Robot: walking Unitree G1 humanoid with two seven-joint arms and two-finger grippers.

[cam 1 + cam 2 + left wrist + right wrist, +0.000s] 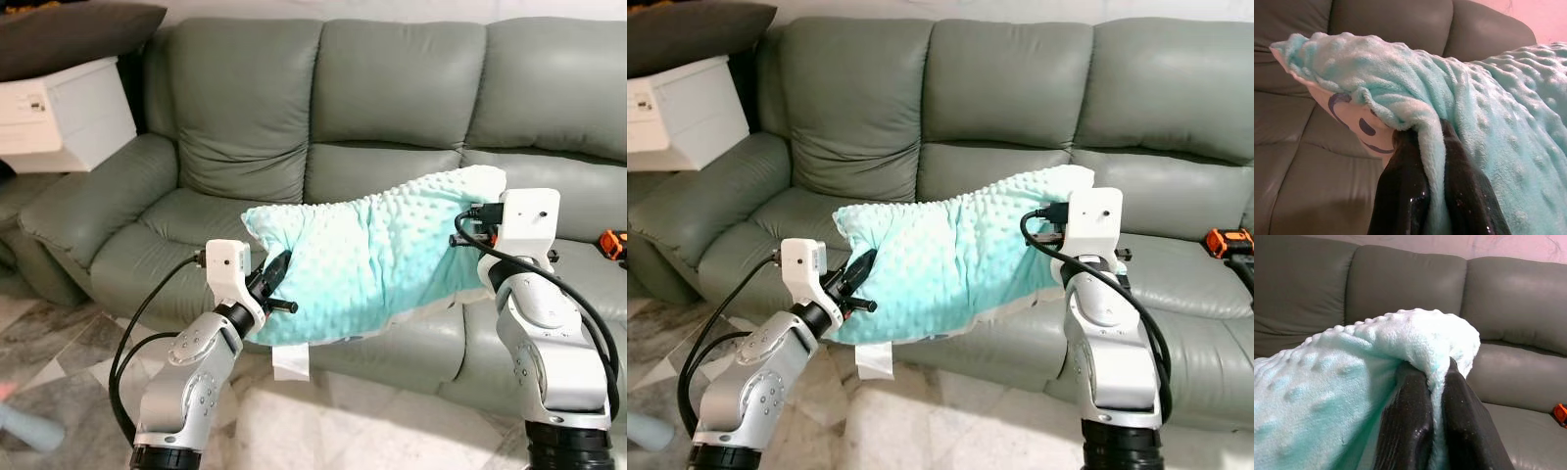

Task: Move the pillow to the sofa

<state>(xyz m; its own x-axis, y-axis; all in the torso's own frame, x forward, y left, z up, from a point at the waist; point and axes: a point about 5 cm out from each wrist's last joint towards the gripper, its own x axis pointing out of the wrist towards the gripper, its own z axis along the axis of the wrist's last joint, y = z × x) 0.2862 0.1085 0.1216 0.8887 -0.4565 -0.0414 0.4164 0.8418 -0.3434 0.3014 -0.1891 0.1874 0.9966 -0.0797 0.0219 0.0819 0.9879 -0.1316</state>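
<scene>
Mid-frame, our left pincer (277, 277) and right pincer (1436, 396) pinch the dimpled mint-green plush pillow (377, 255) in front of the grey-green leather sofa (392, 88); release remains.

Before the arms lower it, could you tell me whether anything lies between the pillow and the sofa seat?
Nothing visible does: the pillow, pinched by left tool and right tool, hangs over the floor in front of the sofa.

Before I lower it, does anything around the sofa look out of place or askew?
Two things. A small orange and black object lies on the sofa seat at the robot's right. The mint pillow hangs tilted, right end higher, pinched by the left pincer and right pincer, with a white tag dangling underneath.
</scene>
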